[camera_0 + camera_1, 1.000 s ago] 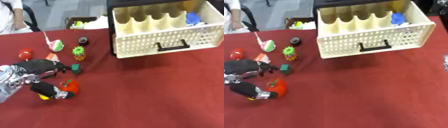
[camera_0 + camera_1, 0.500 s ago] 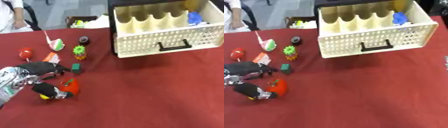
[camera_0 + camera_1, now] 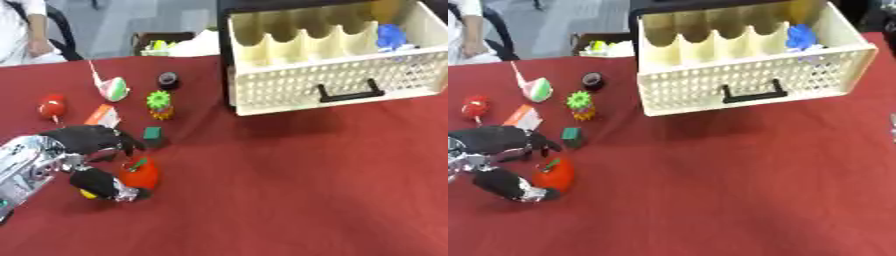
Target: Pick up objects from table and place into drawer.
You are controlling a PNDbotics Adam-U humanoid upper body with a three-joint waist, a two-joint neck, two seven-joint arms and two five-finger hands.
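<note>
Since a second ago the left hand (image 3: pixel 83 150) is sliding a touch to the right, closing in on the red tomato-like toy (image 3: pixel 140 172), which itself is sitting where it was on the desk (image 3: pixel 289 200), near left. Fingers are curling over the toy's far side and the thumb is wrapping under its near side, so the hand is still open around it, and it is not yet lifting. Trouble could be coming if the rounded toy is squirting out rightward between thumb and fingers once the squeeze is starting. A small green block (image 3: pixel 153 133) is lying just beside the fingertips and could be getting nudged. Further back, a spiky green-and-yellow toy (image 3: pixel 160 102), an orange card (image 3: pixel 103 116), a red ball (image 3: pixel 52 106), a pink-and-green cone (image 3: pixel 111 89) and a dark ring (image 3: pixel 168 80) are crowding the left. The cream drawer (image 3: pixel 745 75) is waiting open far right, a blue thing (image 3: pixel 801 36) already inside; the path there is looking free. The right hand is not showing.
</note>
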